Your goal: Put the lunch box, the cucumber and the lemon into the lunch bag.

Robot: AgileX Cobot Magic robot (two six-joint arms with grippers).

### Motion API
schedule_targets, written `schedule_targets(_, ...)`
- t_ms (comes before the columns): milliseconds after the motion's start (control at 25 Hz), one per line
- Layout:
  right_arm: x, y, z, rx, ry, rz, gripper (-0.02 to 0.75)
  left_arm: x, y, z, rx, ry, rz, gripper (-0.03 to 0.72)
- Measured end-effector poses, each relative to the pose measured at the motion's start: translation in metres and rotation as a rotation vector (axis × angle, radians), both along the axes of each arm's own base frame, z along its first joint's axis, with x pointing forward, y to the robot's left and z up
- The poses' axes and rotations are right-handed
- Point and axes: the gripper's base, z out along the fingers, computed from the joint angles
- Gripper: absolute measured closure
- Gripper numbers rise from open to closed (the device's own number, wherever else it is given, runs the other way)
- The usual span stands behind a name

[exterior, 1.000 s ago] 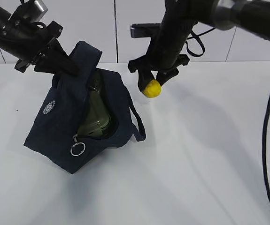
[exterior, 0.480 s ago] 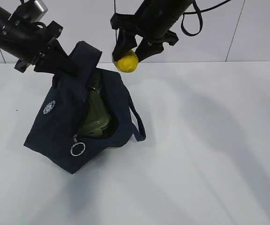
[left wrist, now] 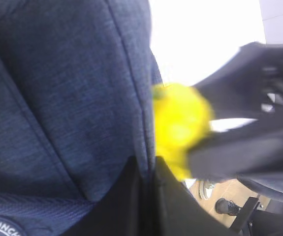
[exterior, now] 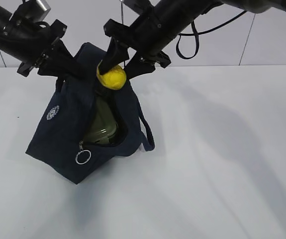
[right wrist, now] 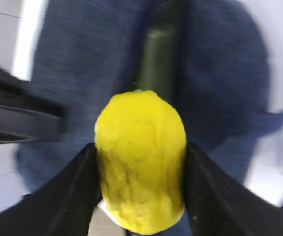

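The navy lunch bag (exterior: 63,139) stands on the white table with its mouth open. My left gripper (exterior: 75,69) is shut on the bag's upper edge by a handle and holds it up; the fabric (left wrist: 72,98) fills the left wrist view. The sage-green lunch box (exterior: 100,127) shows inside the opening. The dark cucumber (right wrist: 156,64) lies inside the bag too. My right gripper (exterior: 114,75) is shut on the yellow lemon (exterior: 112,77) right over the bag's mouth. The lemon also shows in the right wrist view (right wrist: 140,157) and the left wrist view (left wrist: 180,123).
The bag's silver ring pull (exterior: 82,157) hangs at the front and a loop handle (exterior: 146,132) droops to the right. The white table (exterior: 222,164) stretches to the right and front. A tiled wall stands behind.
My right gripper has carried the lemon left and up, from beside the bag to over its open mouth. The left gripper and the bag have stayed put.
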Motion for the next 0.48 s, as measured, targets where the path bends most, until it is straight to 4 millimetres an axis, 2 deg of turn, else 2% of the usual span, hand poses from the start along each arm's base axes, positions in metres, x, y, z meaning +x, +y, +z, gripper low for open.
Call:
schedule_targets(200,0.001,0.008,-0.002,0.100,0.011,0.036,0.342,0.000,0.000,0.000,-0.003,0.003,-0.003,0.686)
schedule_targets(480,0.009,0.012,-0.039,0.070,0.061,0.059,0.342,-0.001,0.000,0.000,-0.004,0.008,-0.008,0.686)
